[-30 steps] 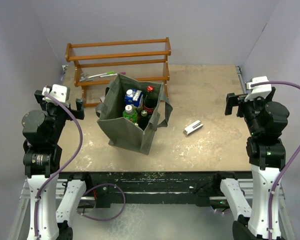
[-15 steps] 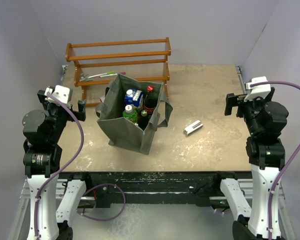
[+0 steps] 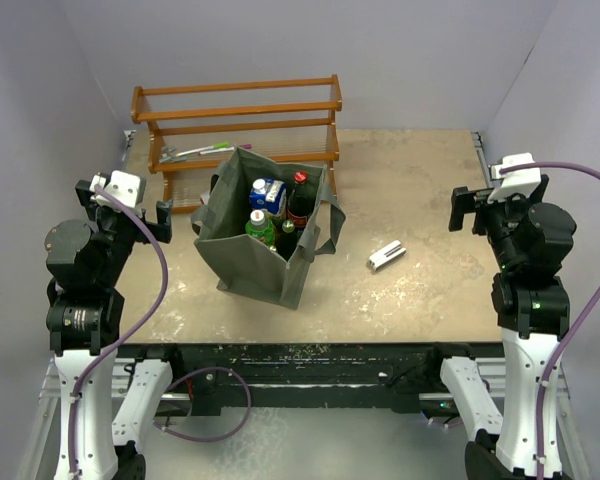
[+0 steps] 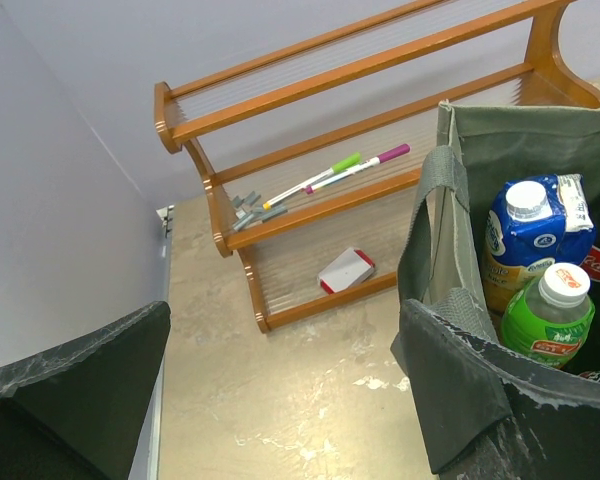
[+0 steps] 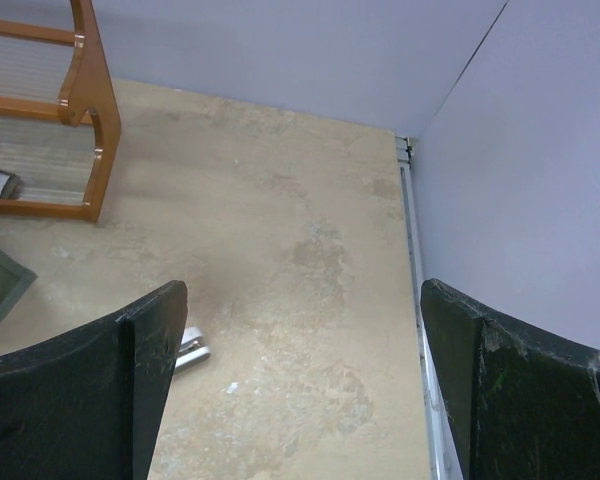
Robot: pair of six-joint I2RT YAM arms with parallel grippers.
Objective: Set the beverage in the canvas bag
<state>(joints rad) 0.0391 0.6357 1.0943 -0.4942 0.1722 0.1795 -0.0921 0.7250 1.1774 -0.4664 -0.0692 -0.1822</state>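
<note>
From above, the canvas bag (image 3: 242, 250) stands upright on the worktop (image 3: 420, 190), just in front of the wooden rack (image 3: 238, 98). Inside it we see a green bottle (image 3: 261, 227) with a white cap, a blue carton (image 3: 268, 192) and a dark cola bottle (image 3: 298, 202) with a red cap, all upright. A small white object (image 3: 386, 256) lies on the worktop to the right of the bag. The left claw (image 3: 120, 204) hangs just left of the bag, spread wide and holding nothing. The right claw (image 3: 486, 208) is well apart at the right edge, also wide and empty.

In the left wrist view, the two dark fingers (image 4: 75, 385) frame bare worktop, the right one overlapping the bag's near rim. The carton and green bottle sit side by side in the bag. Two markers (image 4: 352, 168) lie on the rack's middle shelf, and a white-and-red item (image 4: 346, 270) lies on the lowest.

In the right wrist view, the fingers (image 5: 80, 385) stand far apart over bare worktop, with the white object beside the left one.
</note>
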